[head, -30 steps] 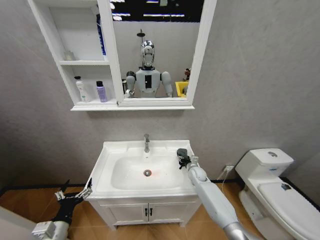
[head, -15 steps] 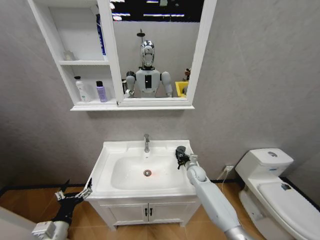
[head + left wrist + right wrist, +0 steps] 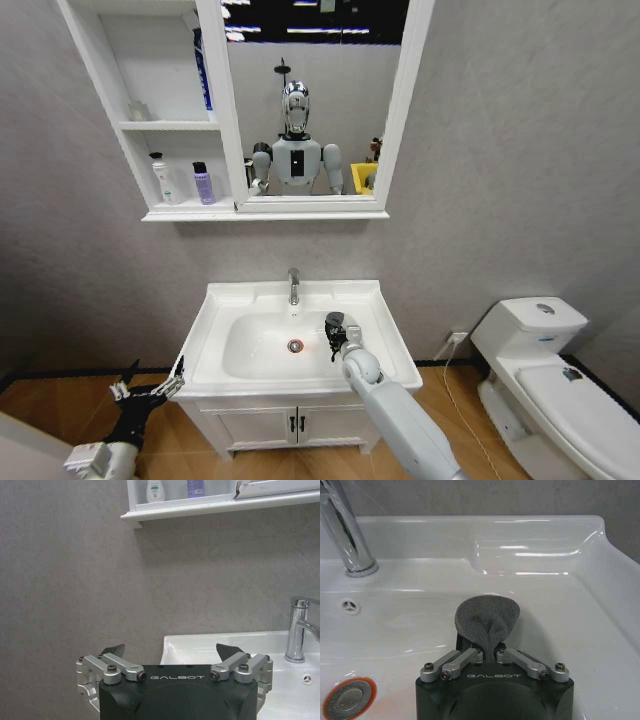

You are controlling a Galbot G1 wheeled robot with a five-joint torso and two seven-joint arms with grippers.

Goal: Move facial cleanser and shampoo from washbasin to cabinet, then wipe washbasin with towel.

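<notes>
The towel, a bunched grey wad, is pinched in the right gripper and pressed against the inner slope of the washbasin, on the bowl's right side between the tap and the drain. A second ago this gripper sat out on the right rim of the basin; it has since swept leftward and down into the bowl, toward the drain. That reads as the wiping stroke under way, with the towel just gripped at the rim and the bowl now being worked.

Two bottles stand on the lower shelf of the cabinet, so the moving part looks finished.

The left gripper hangs low beside the vanity's left corner, fingers spread and holding nothing.
</notes>
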